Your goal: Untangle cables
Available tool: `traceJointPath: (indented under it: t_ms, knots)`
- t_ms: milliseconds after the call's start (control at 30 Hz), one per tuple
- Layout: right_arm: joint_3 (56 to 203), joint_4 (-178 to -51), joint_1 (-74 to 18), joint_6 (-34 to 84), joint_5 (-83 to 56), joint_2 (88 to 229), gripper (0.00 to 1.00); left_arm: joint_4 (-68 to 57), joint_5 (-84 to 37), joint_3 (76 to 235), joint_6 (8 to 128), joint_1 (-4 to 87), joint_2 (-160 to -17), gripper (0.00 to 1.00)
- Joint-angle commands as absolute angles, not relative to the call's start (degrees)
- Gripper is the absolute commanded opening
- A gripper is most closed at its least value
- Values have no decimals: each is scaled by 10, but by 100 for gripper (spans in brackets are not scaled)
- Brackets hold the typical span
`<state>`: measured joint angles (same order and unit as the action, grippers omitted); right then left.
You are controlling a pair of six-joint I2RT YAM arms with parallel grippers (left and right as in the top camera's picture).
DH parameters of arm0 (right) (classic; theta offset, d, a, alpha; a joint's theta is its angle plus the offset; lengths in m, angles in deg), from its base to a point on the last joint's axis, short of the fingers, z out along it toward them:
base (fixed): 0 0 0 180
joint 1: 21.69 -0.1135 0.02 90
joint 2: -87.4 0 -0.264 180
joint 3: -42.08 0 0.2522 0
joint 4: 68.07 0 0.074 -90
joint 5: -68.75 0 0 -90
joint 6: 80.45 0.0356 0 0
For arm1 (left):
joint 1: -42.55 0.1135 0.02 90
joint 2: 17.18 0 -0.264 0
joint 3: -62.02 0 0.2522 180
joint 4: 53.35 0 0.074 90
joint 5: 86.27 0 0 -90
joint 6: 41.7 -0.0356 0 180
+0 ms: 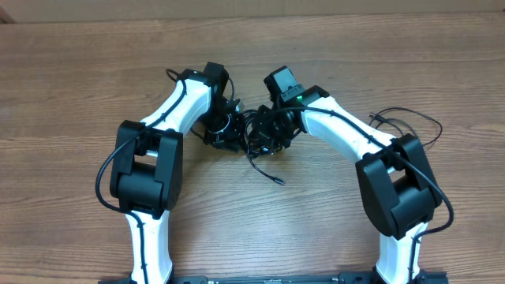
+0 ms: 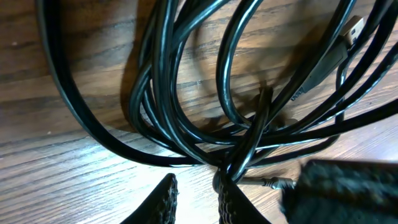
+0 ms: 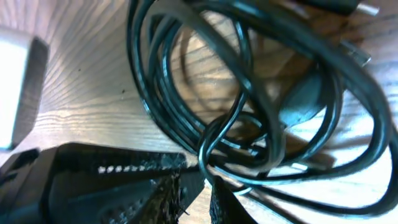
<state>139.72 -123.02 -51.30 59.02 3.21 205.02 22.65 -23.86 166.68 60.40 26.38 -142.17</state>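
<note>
- The cables [image 1: 254,147] lie as one tangled black bundle at mid-bench [image 1: 79,63], between the two arms' ends.
- One free tail [image 1: 268,172] leaves the bundle and runs diagonally toward the near edge and the right, with its plug tip farthest out.
- A separate thin cable [image 1: 410,117] loops on the wood beside the right arm's elbow, well apart from the bundle.
- Left fingers [image 2: 166,198]: they stand slightly apart with bare wood between them. The crossing point of several strands sits at the tip of one finger, and nothing is clamped.
- In the left wrist view, long loops sweep up from that crossing point. A flat silvery USB plug [image 2: 353,28] points to the upper right, and a small jack plug [image 2: 281,183] lies flat with its tip pointing right.
- Right fingers [image 3: 166,194]: a narrow gap shows between them, and a tight cable loop [image 3: 208,149] curls just above their tips.
- In the right wrist view, the coils form a rough oval stretching away to the upper right, with a silver-tipped plug [image 3: 359,56] near that far end.
</note>
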Motion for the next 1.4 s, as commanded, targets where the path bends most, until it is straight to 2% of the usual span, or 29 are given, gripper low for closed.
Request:
traceJointPath:
  t_ms: [0,667,1367]
  knots:
    - [1394,-1220,-516,592,17,2070,17,223,-233,1658,612,260,-1406,23]
    - [1394,-1211,-522,590,-1,2071,17,179,-231,1620,619,251,-1407,25]
    - [1372,-1209,-554,582,-99,2071,15,160,-229,1606,623,240,-1407,24]
